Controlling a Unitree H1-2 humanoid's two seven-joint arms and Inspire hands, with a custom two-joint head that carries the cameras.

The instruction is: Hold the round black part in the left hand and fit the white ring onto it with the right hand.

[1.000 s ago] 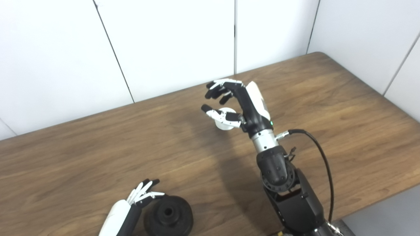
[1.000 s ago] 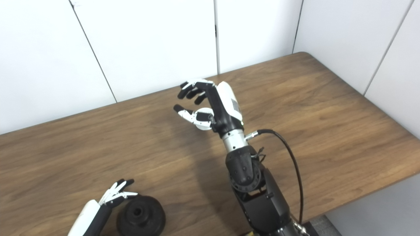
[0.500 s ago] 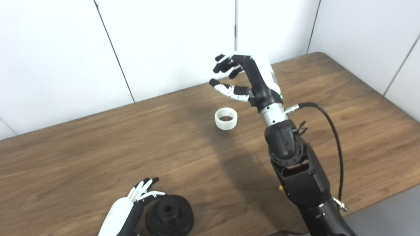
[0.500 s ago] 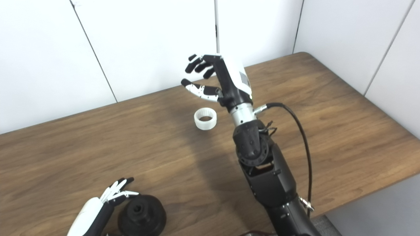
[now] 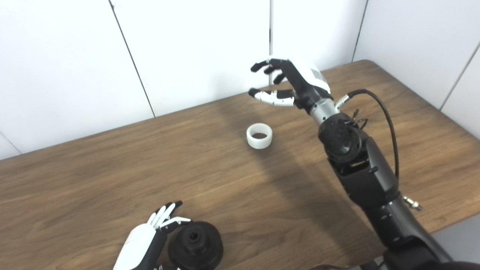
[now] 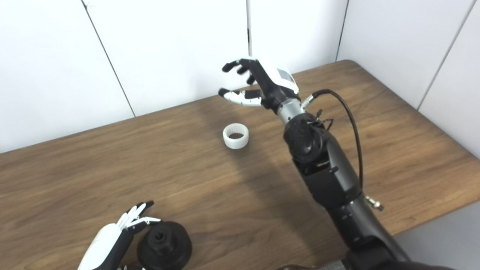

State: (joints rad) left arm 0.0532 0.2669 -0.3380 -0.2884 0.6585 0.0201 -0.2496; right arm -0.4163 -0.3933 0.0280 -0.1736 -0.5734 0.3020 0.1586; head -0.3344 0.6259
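Observation:
The white ring (image 5: 259, 135) lies flat on the wooden table (image 5: 93, 176), hole up, near the far middle. My right hand (image 5: 287, 82) hangs in the air above and beyond the ring, open, fingers spread and curled, holding nothing. The round black part (image 5: 195, 245) sits on the table at the near left edge. My left hand (image 5: 150, 234) rests just left of the black part, open, its fingertips by the part's rim without gripping it.
White wall panels (image 5: 187, 48) stand right behind the table's far edge. The table's right corner (image 5: 365, 63) is rounded. A black cable (image 5: 386, 116) loops off my right forearm.
My right hand has drawn back toward the wall, leaving the ring on the table. The left hand and black part have hardly moved.

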